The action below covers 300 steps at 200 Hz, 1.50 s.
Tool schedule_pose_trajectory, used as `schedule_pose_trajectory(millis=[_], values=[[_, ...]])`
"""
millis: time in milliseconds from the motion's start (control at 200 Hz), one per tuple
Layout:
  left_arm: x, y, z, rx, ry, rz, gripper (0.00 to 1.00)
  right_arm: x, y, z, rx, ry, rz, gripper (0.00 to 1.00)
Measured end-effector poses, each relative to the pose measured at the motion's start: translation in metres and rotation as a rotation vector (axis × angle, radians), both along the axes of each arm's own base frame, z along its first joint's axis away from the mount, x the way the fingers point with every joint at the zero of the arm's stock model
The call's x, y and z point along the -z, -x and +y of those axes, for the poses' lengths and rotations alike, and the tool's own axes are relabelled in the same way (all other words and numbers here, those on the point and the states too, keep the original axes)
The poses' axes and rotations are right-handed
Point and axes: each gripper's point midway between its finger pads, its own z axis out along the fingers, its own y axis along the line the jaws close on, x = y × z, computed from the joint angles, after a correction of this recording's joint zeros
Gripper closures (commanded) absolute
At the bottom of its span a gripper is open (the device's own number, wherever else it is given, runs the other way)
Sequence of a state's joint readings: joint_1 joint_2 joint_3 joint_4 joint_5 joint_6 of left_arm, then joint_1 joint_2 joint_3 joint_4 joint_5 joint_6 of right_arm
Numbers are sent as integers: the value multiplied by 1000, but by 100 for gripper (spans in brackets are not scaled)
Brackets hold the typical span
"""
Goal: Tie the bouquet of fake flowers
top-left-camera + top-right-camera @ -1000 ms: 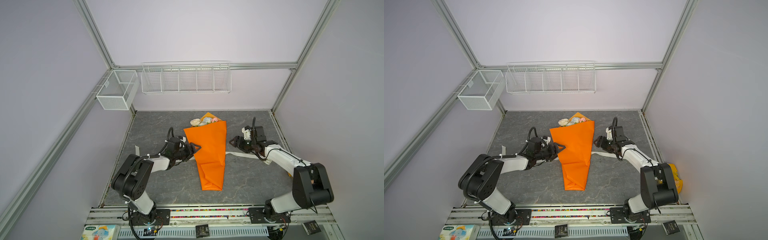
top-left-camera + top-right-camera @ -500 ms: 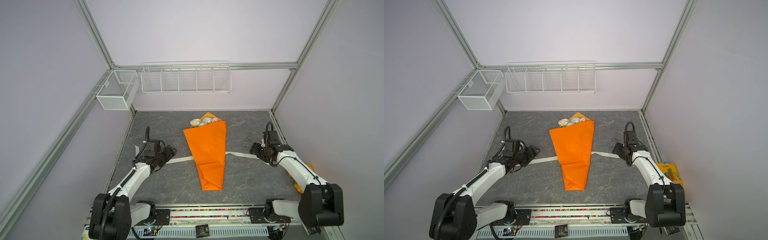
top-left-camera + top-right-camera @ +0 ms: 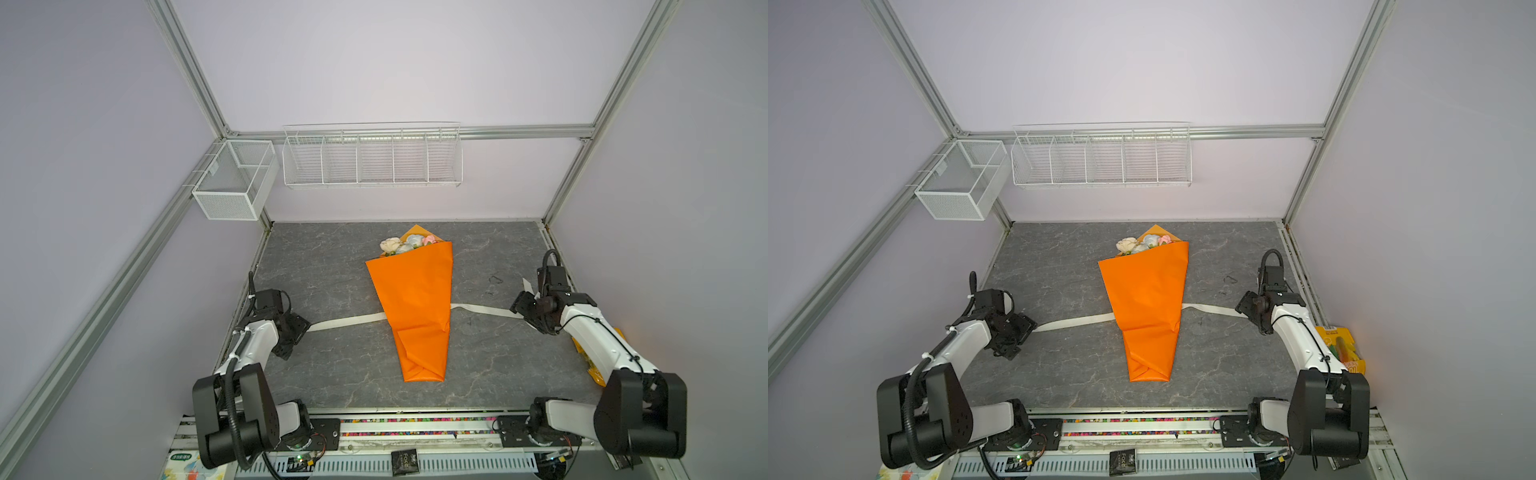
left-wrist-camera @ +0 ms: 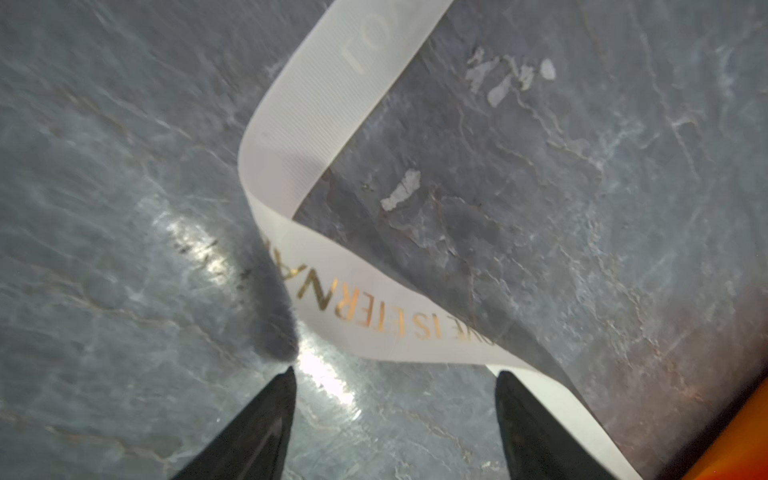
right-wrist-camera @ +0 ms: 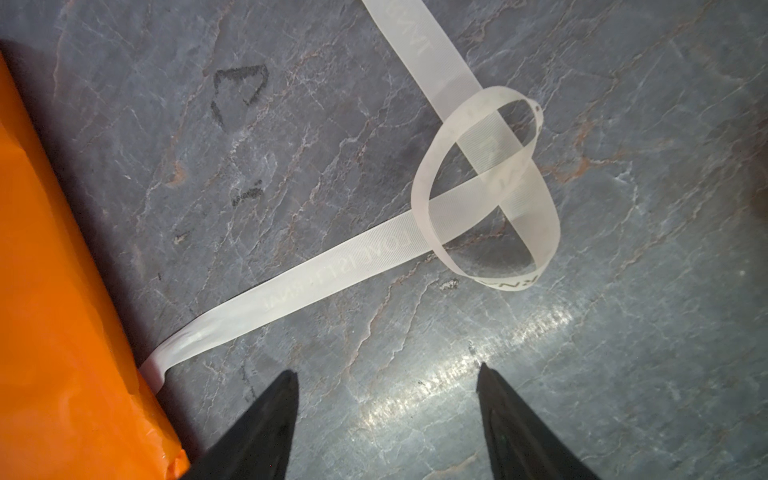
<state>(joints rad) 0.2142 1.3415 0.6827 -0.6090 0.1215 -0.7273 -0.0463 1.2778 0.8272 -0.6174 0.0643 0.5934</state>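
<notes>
The left end effector [image 4: 395, 370] stands wide apart and empty, the lettered ribbon [image 4: 316, 124] just beside one finger; the right end effector [image 5: 386, 370] is likewise spread, empty, over the grey surface [image 5: 623, 374].

The left gripper [image 3: 297, 332] and right gripper [image 3: 524, 309] have drawn back from the orange wrapping sheet [image 3: 411, 299] to opposite sides of the worktop [image 3: 332, 270], near the ends of the ribbon [image 3: 349, 322].

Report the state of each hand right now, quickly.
Left hand: open, holding nothing; the ribbon lies just ahead, ungripped.
Right hand: open, holding nothing; the ribbon lies ahead of it too.
</notes>
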Motion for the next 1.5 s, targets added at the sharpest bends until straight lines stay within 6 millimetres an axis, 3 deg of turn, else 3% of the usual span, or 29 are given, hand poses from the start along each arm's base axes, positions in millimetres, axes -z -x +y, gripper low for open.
schedule_pose_trajectory(millis=[125,240,300,445,550,725,925,1100,1205,1350,1500], values=[[3,-22,6,-5,2,14,26,0,1,-4,0,15,5,27],[9,-37,8,-18,16,23,36,1,2,-12,21,16,8,26],[10,-40,9,-24,17,18,46,2,3,-19,44,6,12,25],[13,-46,9,-37,33,-5,83,13,1,-36,82,-23,49,24],[15,-51,5,-11,50,-30,100,21,-10,-48,89,-22,83,24],[8,-53,-2,36,76,-60,100,20,-33,-57,58,-44,65,30],[-38,-60,-3,67,46,-199,100,29,-56,-48,-40,-98,78,44],[-64,-61,1,80,2,-251,100,54,-51,-45,-72,-109,169,49],[-72,-59,3,85,-19,-254,100,61,-49,-40,-103,-107,192,63],[-87,-56,8,88,-57,-265,100,68,-49,-36,-146,-92,219,92],[-108,-55,14,84,-106,-299,100,51,-49,-37,-146,-70,192,93]])
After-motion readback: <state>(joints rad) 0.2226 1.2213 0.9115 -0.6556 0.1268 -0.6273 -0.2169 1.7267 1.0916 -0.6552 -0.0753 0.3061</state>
